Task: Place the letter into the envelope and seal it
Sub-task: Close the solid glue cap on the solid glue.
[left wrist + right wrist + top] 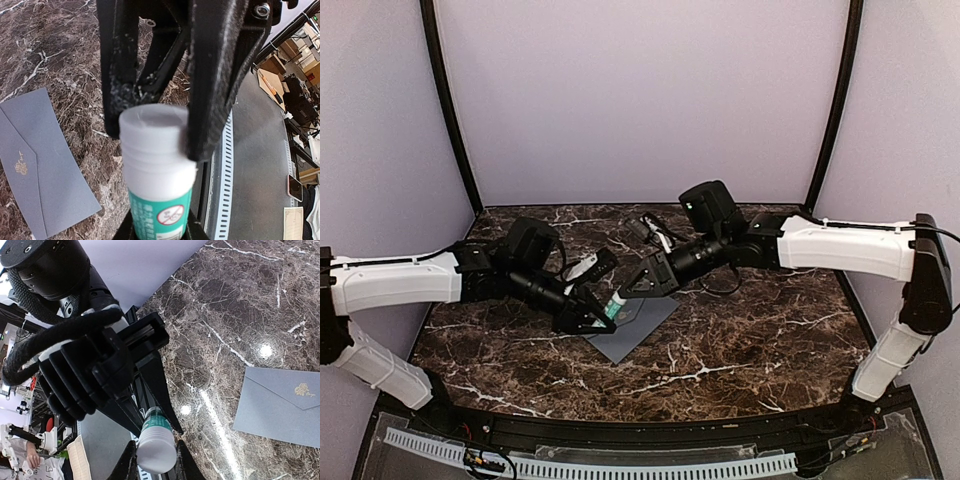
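Left gripper: jaws clamped on the green-labelled body of a glue stick, held above the table.
Right gripper: jaws clamped on the stick's white cap.
Envelope: flat on the marble, flap folded down, just beneath both grippers.

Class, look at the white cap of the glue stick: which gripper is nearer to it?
Right. The right gripper is closed around the white cap itself, while the left gripper grips the green-labelled tube at the stick's other end.
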`<state>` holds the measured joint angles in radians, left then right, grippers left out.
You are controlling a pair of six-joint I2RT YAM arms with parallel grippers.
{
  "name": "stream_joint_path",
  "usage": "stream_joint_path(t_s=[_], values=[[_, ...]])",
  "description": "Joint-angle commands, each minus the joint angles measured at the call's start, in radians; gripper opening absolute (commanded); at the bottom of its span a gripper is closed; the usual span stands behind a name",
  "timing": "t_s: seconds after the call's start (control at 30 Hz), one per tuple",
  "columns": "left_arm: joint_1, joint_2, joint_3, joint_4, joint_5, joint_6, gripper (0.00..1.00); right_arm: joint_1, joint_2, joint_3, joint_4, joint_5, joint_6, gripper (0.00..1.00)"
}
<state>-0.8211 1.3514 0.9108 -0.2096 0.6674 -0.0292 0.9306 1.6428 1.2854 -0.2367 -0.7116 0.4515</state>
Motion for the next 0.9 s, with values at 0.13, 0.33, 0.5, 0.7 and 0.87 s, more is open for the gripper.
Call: stream_joint_path(t_s=[0.13,0.33,0.5,0.7,0.87], values=[[0.023,-0.074,0.004,0.198,-0.068,-0.023,0.00,0.092,0.047,-0.011,0.056,-0.139,0.028,0.19],[0.029,-0.095,-0.002,0.207,-0.098,-0.030,0.00,0.114,0.060,-0.014,0.087,-0.179,0.055,0.19],[0.043,-0.087,0.009,0.249,-0.075,-0.052,0.00,0.134,0.068,-0.007,0.053,-0.196,0.052,0.19],[0.067,-0.072,0.018,0.273,-0.011,-0.079,0.00,0.157,0.077,0.002,0.059,-0.232,0.062,0.19],[0.084,-0.061,0.022,0.295,0.035,-0.095,0.00,0.173,0.093,0.032,0.005,-0.251,0.034,0.18]])
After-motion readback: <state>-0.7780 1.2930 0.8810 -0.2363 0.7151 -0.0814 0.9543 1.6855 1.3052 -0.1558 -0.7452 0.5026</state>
